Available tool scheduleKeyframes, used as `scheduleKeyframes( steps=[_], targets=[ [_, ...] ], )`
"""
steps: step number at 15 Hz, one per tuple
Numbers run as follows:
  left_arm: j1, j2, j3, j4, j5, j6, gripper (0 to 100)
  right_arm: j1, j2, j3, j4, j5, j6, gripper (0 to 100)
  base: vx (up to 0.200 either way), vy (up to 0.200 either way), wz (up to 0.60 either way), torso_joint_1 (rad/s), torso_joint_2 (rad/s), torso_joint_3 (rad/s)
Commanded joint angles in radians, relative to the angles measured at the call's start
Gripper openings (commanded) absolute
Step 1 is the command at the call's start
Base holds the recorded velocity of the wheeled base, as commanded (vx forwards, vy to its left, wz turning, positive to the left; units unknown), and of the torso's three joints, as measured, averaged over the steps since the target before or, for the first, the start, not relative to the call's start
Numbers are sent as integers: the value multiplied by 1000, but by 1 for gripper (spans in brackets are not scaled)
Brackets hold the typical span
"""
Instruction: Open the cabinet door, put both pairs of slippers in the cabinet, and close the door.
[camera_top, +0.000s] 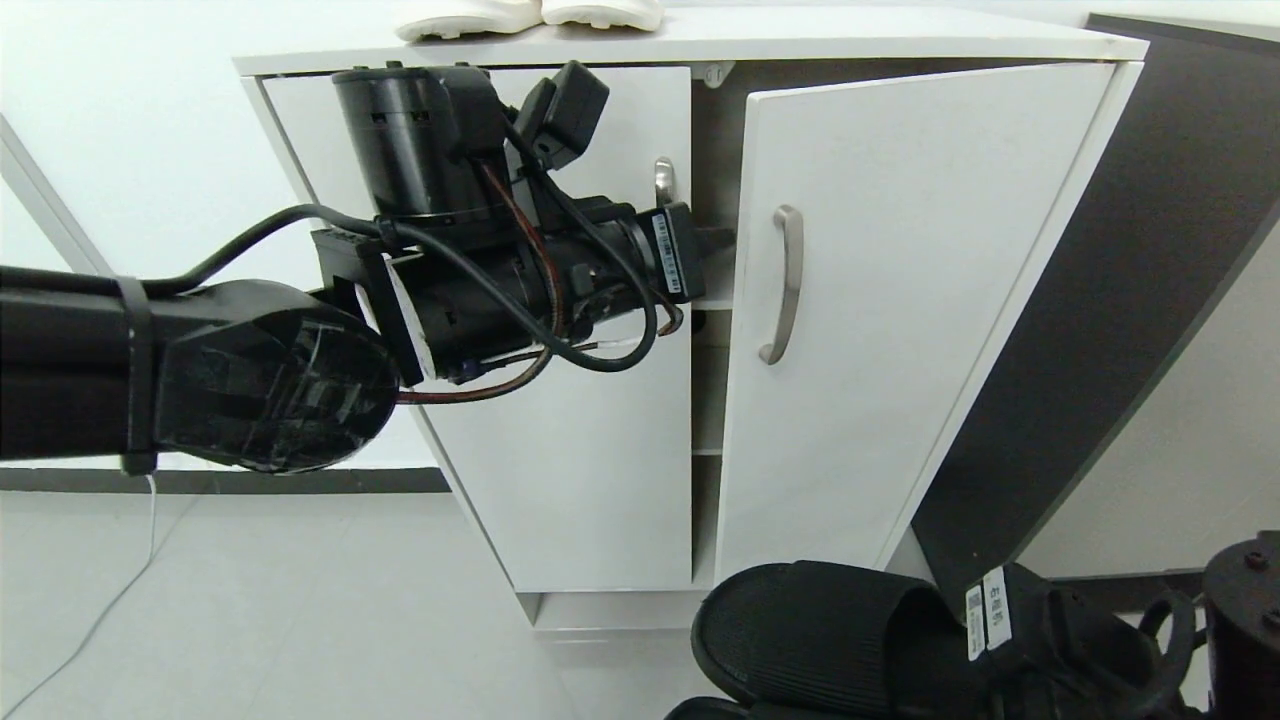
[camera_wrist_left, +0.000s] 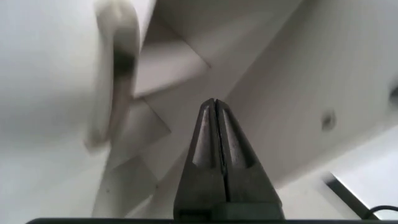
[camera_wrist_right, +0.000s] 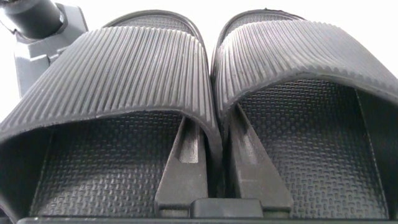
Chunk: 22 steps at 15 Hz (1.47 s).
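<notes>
The white cabinet (camera_top: 600, 480) has its right door (camera_top: 900, 300) swung partly open, and its left door (camera_top: 560, 450) is closed. My left gripper (camera_top: 722, 240) is shut and empty, with its tip in the gap between the doors just below the left door's handle (camera_top: 664, 182). In the left wrist view, its fingers (camera_wrist_left: 215, 134) are pressed together, with the handle (camera_wrist_left: 115, 74) blurred beside them. A pair of black slippers (camera_top: 830, 635) hangs low in front of the cabinet. My right gripper (camera_wrist_right: 214, 127) is shut on the slippers' (camera_wrist_right: 143, 68) two touching inner walls. White slippers (camera_top: 530, 15) lie on top of the cabinet.
Shelves (camera_top: 708, 300) show inside through the gap. A dark panel (camera_top: 1150, 300) stands to the right of the cabinet. Grey floor (camera_top: 300, 600) lies in front, and a thin cable (camera_top: 100, 610) trails across it on the left.
</notes>
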Motion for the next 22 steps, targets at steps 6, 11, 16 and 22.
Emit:
scheduleKeyframes(
  steps=[6, 11, 16, 22],
  targets=[
    [-153, -5, 29, -59, 0, 22, 0, 39, -4, 24, -4, 3, -1, 0, -200, 0, 0, 2, 3, 4],
    [-41, -15, 92, -140, 7, 22, 0, 33, 5, 16, -7, 3, 4, 0, -40, 0, 0, 0, 1, 0],
    [209, -239, 328, -148, 44, 21, 0, -22, 33, -2, -7, -4, 10, 0, 0, 0, 0, 0, 0, 0],
    [298, -954, 666, 289, 262, 31, 0, -100, 128, -110, -68, -114, 144, 0, 0, 0, 0, 0, 0, 0]
  ],
)
